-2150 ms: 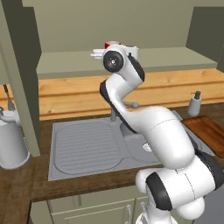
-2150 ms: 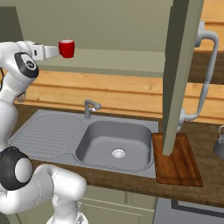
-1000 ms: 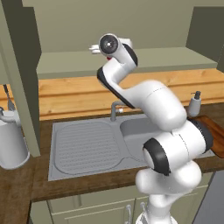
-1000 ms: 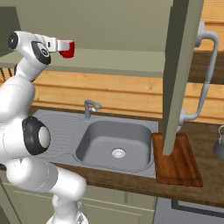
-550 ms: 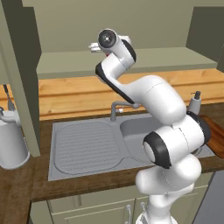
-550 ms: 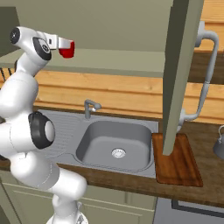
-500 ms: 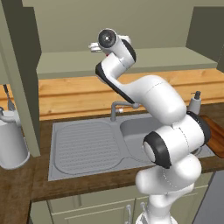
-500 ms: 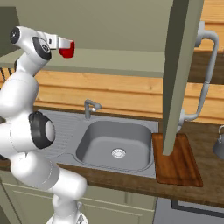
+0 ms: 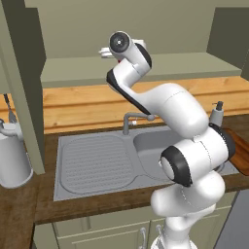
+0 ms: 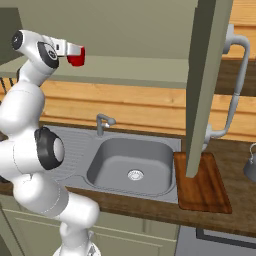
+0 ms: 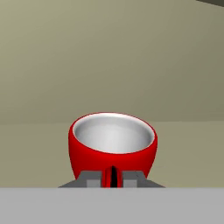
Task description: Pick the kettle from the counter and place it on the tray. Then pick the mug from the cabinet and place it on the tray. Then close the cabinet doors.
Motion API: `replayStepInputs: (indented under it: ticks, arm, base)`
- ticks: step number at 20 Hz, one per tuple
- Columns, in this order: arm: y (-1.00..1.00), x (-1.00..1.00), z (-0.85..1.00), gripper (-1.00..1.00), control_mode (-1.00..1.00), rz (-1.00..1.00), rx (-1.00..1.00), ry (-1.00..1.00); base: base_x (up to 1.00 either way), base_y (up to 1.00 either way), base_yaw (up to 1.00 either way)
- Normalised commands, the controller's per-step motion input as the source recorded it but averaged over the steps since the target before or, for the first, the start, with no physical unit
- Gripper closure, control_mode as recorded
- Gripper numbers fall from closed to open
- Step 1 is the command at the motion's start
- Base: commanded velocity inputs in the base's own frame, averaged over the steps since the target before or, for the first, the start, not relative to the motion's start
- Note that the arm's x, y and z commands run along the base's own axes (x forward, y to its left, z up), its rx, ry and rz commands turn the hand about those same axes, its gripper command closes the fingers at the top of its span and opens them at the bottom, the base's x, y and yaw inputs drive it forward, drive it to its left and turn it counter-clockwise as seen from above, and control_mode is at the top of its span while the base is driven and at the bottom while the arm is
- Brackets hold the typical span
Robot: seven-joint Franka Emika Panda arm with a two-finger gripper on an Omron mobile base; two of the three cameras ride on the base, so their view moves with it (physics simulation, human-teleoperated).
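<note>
Gripper [image 11: 112, 178] closed on the red mug's handle, fingers [image 11: 92, 179] pinched tight on either side of it in the hand view. Mug [image 10: 76, 56] upright on the pale green shelf [image 10: 135, 70] of the olive wall cabinet [image 10: 120, 20], pale inside facing up, open mouth clearly visible in the hand view. Arm reaching up and in from the base, wrist level with the shelf. In the left base view, mug hidden behind the wrist; hand [image 9: 121, 46] at shelf height.

Cabinet doors open: right door [image 10: 207, 85] edge-on in the right base view, curved grey handle [image 10: 234, 85] sticking out toward the right; left door [image 9: 24, 92] edge-on at the left of the left base view.

Tray [image 10: 202, 182] flat on the dark wooden counter [image 10: 240, 205], touching the right edge of the steel sink [image 10: 131, 165], bare top. Kettle [image 10: 250, 162] on the counter right of the tray, apart from it, cut off by the frame edge. Faucet [image 10: 102, 122] behind the sink basin. Drainboard [image 9: 95, 163] left of the basin. Tall grey-white cylinder [image 9: 12, 155] on the counter at the far left, near the left door. Small pump soap bottle [image 9: 216, 113] behind the sink on the right.
</note>
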Motion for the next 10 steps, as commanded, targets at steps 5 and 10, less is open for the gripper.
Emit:
replayStepInputs:
  ticks: [5, 10]
  arm:
    - [0.0, 0.0, -0.05, 1.0, -1.0, 0.0, 0.0, 0.0]
    - [0.0, 0.0, 0.0, 1.0, -1.0, 0.0, 0.0, 0.0]
  base:
    - [0.0, 0.0, 0.0]
    - [0.0, 0.0, 0.0]
